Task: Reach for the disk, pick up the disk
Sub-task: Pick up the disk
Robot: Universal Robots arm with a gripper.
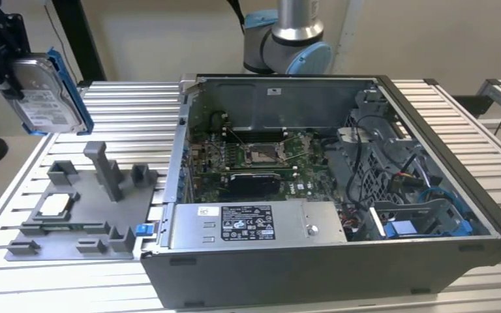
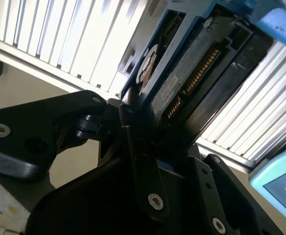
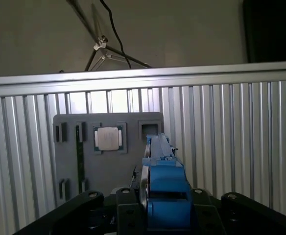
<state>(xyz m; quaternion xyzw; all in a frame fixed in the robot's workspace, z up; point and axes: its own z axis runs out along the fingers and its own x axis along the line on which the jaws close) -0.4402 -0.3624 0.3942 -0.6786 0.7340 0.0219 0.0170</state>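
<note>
My gripper (image 1: 7,62) clamped on the disk (image 1: 49,98), held high above the grey tray (image 1: 85,222); reach and pickup both appear done.

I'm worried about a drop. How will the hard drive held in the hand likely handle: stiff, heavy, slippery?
Probably stiff: the disk is a metal slab in a blue frame and shows no sag in the hand. Likely heavy for its size, being metal. Its smooth silver face may be slippery, and a fall could damage it.

Print on the disk (image 1: 46,98) and on the grey power-supply box (image 1: 320,225), perhaps too small to read.
</note>
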